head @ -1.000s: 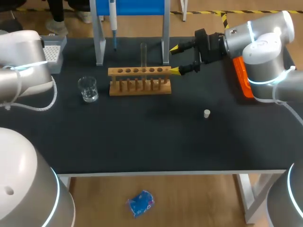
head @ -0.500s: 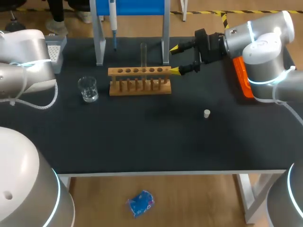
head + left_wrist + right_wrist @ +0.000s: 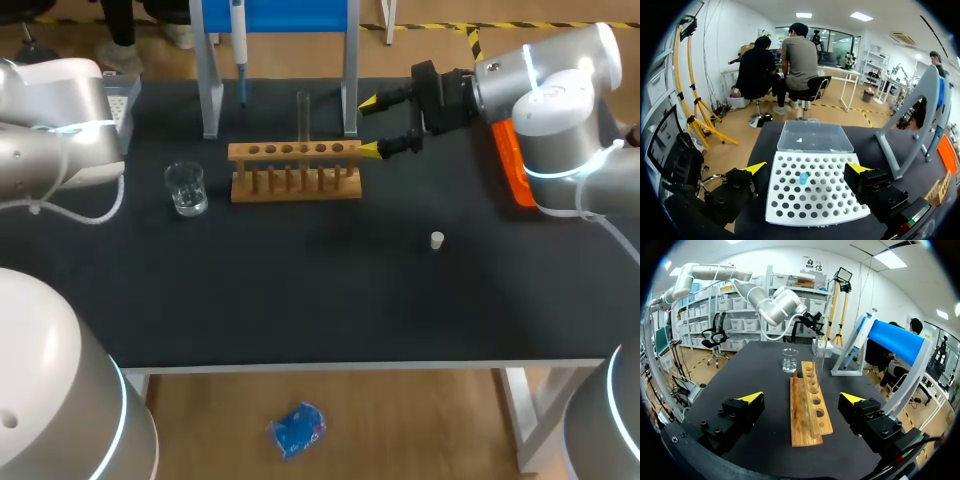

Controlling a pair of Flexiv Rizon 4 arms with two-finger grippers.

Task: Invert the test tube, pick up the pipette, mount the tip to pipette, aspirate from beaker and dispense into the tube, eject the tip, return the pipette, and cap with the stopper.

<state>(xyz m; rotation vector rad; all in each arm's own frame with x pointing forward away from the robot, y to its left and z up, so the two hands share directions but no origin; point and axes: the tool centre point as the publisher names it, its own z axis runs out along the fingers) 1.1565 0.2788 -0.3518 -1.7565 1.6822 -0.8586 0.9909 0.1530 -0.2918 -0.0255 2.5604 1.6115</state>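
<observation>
Right hand [image 3: 369,126] [image 3: 802,397]: fingers wide apart, gripping nothing. It sits at the right end of the light wooden test tube rack [image 3: 295,170] [image 3: 810,407], one yellow tip just beside the rack's end; can't tell if it touches. The rack runs straight ahead of the hand.

The clear glass test tube [image 3: 303,115] [image 3: 818,352] stands upright in one of the rack's middle holes. The small clear glass beaker [image 3: 186,188] [image 3: 789,360] is past the rack's far end, just off it. The small white stopper [image 3: 437,240] lies on the black table [image 3: 320,290], in front of the rack and well apart from it.

Left hand [image 3: 807,168]: fingers apart, over the white perforated tip box [image 3: 812,192] at the table's back left corner. A single blue pipette tip [image 3: 803,178] sits in the box, ahead of and between my fingers. The box's clear lid [image 3: 815,136] lies open beyond it.

The pipette [image 3: 239,50] hangs on the grey and blue stand [image 3: 212,90] behind the rack.
</observation>
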